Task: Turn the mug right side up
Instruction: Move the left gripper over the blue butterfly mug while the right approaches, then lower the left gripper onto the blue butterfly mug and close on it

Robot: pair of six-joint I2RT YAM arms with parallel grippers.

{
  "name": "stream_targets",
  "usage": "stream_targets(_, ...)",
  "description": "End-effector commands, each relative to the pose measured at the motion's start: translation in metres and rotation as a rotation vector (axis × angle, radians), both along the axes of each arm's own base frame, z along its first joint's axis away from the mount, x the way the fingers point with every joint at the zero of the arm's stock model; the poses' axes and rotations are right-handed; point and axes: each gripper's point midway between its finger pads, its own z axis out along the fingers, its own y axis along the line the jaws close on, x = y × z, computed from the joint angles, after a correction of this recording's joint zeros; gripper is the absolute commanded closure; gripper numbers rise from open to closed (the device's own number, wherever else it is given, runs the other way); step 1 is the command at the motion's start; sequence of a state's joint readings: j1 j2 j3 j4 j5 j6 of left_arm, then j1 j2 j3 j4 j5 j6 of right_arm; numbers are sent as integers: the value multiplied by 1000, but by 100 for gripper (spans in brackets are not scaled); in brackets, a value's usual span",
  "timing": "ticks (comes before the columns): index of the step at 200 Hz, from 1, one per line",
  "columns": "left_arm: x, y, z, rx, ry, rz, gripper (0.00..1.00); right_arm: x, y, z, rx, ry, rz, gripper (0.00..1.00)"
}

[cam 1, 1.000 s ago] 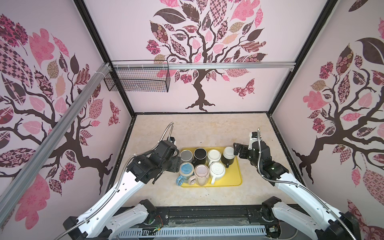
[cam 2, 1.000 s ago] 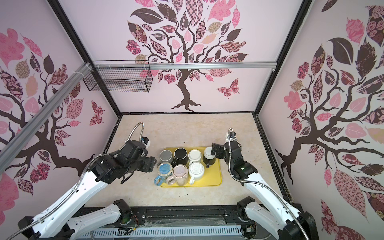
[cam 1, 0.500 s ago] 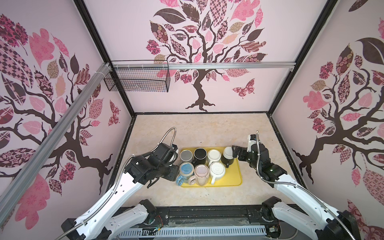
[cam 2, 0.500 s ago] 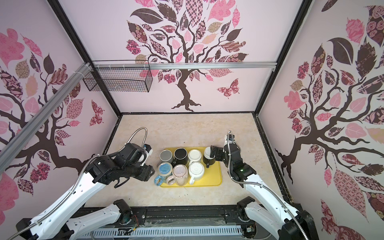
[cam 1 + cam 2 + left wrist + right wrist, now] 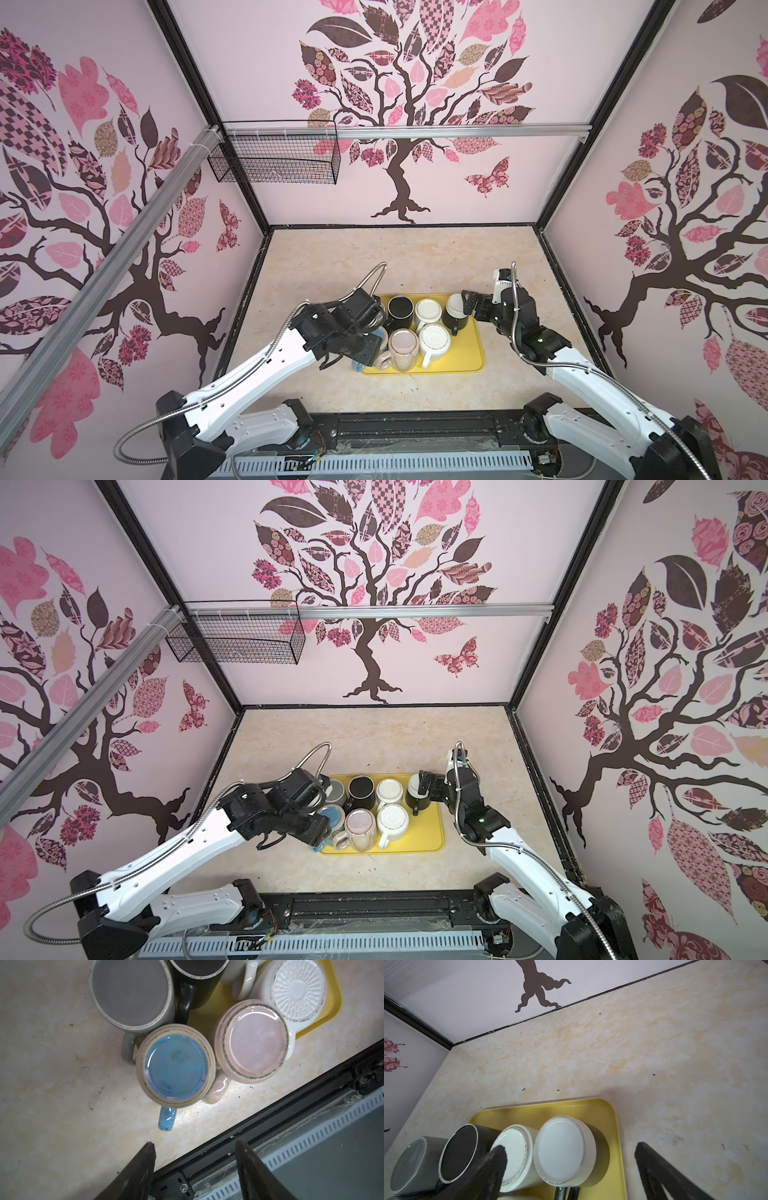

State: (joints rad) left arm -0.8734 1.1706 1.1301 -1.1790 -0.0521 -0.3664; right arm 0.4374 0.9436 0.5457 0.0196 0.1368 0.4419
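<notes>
Seven ceramic mugs stand bottom-up, packed together on the yellow plastic tray (image 5: 465, 357). The black mug with a white base (image 5: 560, 1140) sits in its far right corner, with a cream mug (image 5: 515, 1153) crowding one side. The right gripper (image 5: 569, 1147), arm reaching low, is just beside it, fingers spread wide and empty. The left gripper (image 5: 195, 1144) hangs near the blue glazed mug (image 5: 176, 1064), fingers partly apart, holding nothing.

The left gripper (image 5: 195, 1144) has drawn back from beside the grey mug (image 5: 131, 993) toward the table's front edge and now hangs, jaws apart, over the upside-down blue mug (image 5: 176, 1064).
</notes>
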Motion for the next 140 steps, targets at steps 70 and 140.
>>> stream_targets(70, 14, 12, -28, 250, 22, -68, 30, 1, -2, 8, 5, -50, -12, 0)
stream_targets(140, -2, 7, -40, 219, 125, -94, 36, 0, 1, 8, 11, -53, 1, 0)
